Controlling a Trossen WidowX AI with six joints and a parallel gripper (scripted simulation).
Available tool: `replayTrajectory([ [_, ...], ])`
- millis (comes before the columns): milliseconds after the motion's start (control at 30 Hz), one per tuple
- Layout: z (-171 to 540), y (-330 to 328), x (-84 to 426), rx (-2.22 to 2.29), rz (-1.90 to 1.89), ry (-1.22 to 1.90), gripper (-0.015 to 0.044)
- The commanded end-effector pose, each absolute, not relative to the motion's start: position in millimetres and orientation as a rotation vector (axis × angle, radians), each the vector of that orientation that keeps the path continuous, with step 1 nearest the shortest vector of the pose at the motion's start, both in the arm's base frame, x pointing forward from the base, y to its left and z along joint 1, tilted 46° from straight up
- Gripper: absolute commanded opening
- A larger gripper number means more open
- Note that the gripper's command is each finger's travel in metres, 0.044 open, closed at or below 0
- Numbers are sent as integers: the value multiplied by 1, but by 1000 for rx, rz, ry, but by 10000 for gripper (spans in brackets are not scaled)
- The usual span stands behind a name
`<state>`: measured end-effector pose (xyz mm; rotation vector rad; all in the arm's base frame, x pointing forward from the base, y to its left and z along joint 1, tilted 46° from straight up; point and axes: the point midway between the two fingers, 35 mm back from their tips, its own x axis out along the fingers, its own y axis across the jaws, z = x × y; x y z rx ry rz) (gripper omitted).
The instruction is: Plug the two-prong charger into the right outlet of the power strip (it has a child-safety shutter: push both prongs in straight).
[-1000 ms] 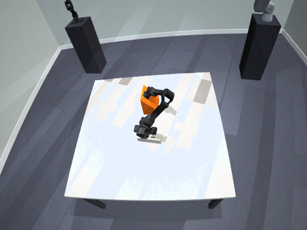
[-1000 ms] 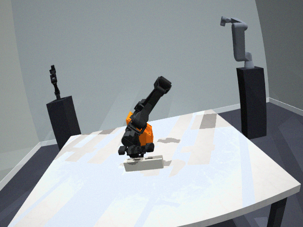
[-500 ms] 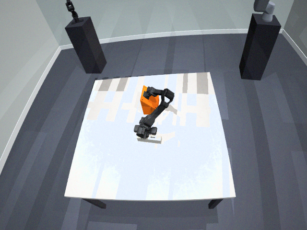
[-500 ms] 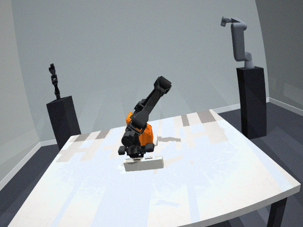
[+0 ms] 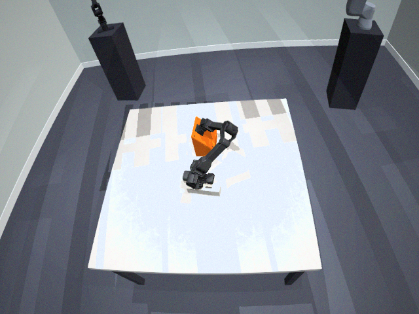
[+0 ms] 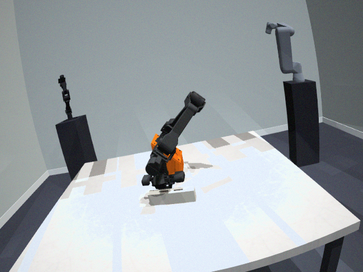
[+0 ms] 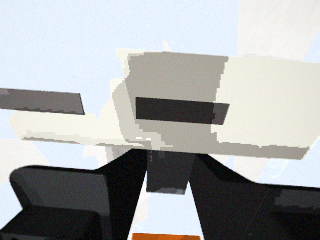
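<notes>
I have the charger (image 7: 169,175), a dark block, gripped in my pincer (image 5: 200,187) (image 6: 164,187) (image 7: 167,143) — right by the pale power strip (image 5: 209,191) (image 6: 173,198) (image 7: 265,115); contact I can't tell. The strip sits on the bench (image 5: 216,236) (image 6: 202,231) (image 7: 190,25) — the orange mount (image 5: 203,146) (image 6: 174,165) (image 7: 166,237) stands behind.

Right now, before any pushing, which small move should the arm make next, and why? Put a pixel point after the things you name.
I would probably move the charger (image 7: 170,172) slightly outward, toward the dark slot (image 7: 175,109) (image 6: 163,191) ahead of it, without pressing yet. The gripper (image 5: 198,186) (image 6: 163,186) (image 7: 167,143) holds it firmly, but in the wrist view it appears at the near edge of the power strip (image 5: 204,191) (image 6: 173,198) (image 7: 270,100). The prongs are hidden.
</notes>
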<state>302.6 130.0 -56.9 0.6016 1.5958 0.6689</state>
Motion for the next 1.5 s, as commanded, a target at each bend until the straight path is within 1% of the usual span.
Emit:
replayTrajectory([
  [0,-56,129,311,596,664,1572,0],
  [800,-58,131,311,596,664,1572,0],
  [833,-58,130,302,605,665,1598,0],
  [1133,-58,130,302,605,665,1598,0],
  [1467,-58,130,302,605,665,1598,263],
])
